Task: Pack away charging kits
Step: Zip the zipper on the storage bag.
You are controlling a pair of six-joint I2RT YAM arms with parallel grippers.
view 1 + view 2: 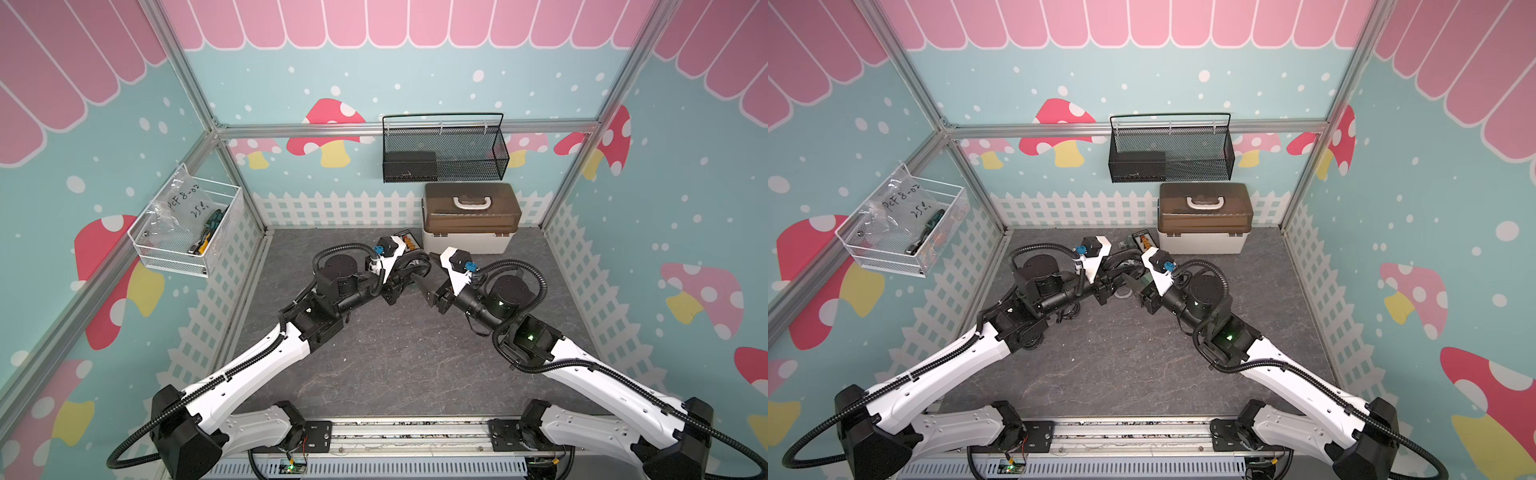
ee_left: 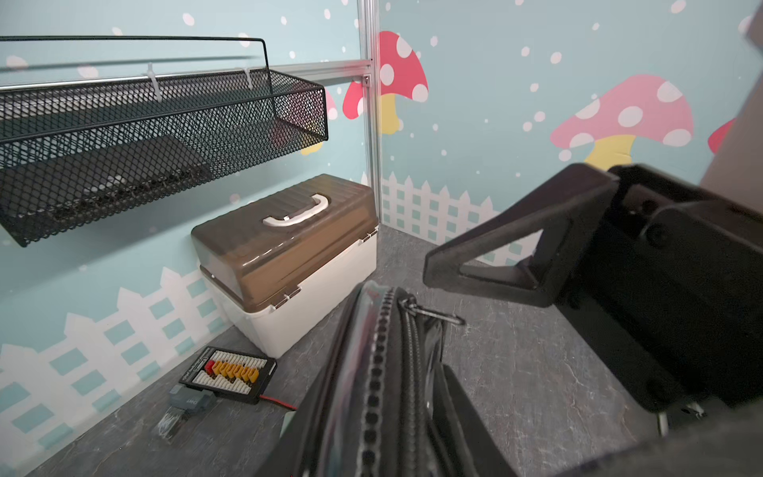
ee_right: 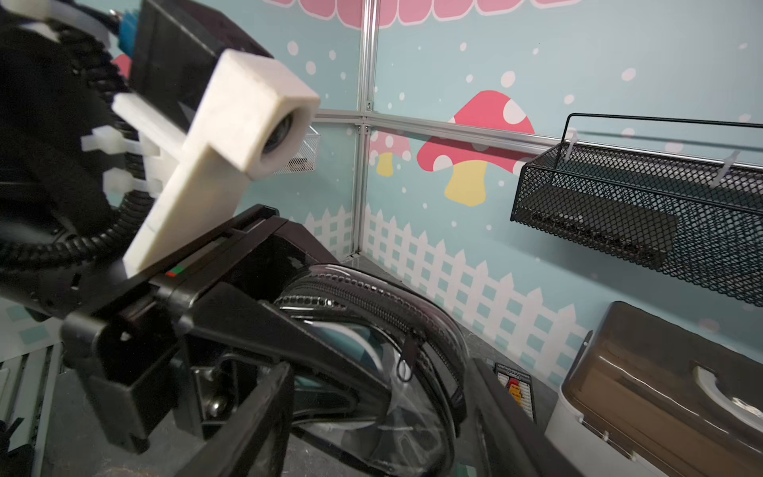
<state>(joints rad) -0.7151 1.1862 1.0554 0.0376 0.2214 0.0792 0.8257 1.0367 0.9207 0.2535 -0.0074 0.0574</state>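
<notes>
Evidently the packing is at its closing stage: both arms meet at the middle of the table [image 1: 395, 365] over a clear pouch [image 2: 371, 371] with a black zip. The left gripper [image 1: 395, 286] is pinching the clear pouch at its rim and holds it up on edge, so that the zip line rises straight out from between its jaws in the left wrist view. The right gripper [image 1: 426, 286] stands spread with nothing between its jaws; one of its fingers [image 2: 495, 256] hangs just above the zip pull [image 2: 433, 316] without touching it.

As for the charging kit [image 3: 322, 396], a teal patch and a white curve show through the pouch's clear wall in the right wrist view, so I judge it to be inside already. How far the zip is drawn I cannot tell.

Next, I reckon, the right gripper has to come down on the small pull, nip it squarely and draw it along the teeth while the left one braces the rim against the tug. The white box [image 1: 469, 220] and the black board [image 2: 231, 373] lie near the back wall, apart from all this
</notes>
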